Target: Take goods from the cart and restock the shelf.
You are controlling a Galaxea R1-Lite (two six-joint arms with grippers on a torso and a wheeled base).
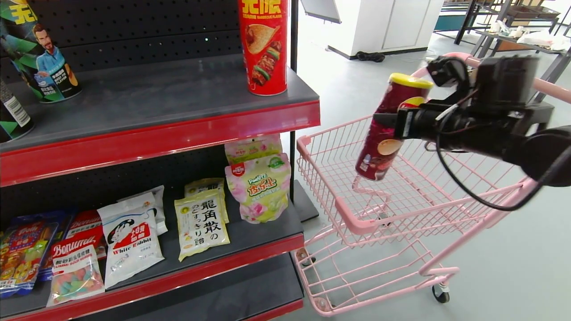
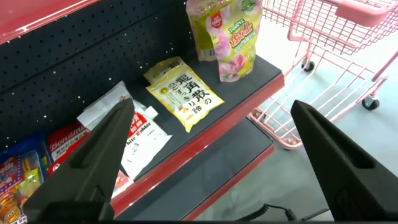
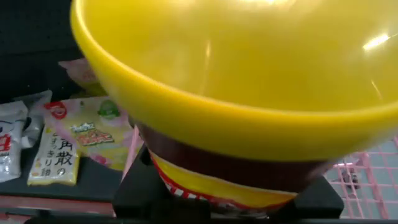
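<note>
Currently, head view: right gripper (image 1: 392, 121) pinching a dark red crisp can (image 1: 379, 151), tilted above the pink cart (image 1: 352, 220), beside the shelf (image 1: 156, 102) where a red can (image 1: 264, 44) stands. Judged a light, stiff, smooth-sided tube, crushable if squeezed hard; mid-body hold looks soundest. Label: crisp picture, print left unread.

Left wrist view: left gripper (image 2: 212, 118) spread, holding nothing, over a yellow packet (image 2: 185, 93) on the lower shelf (image 2: 261, 73).

Right wrist view: yellow lid (image 3: 236, 68) close up, can clamped below it.

The right gripper (image 1: 390, 121) is held out level and is closed around the upper part of a chip can (image 1: 378, 151); the left gripper (image 2: 211, 109) is spread wide.
</note>
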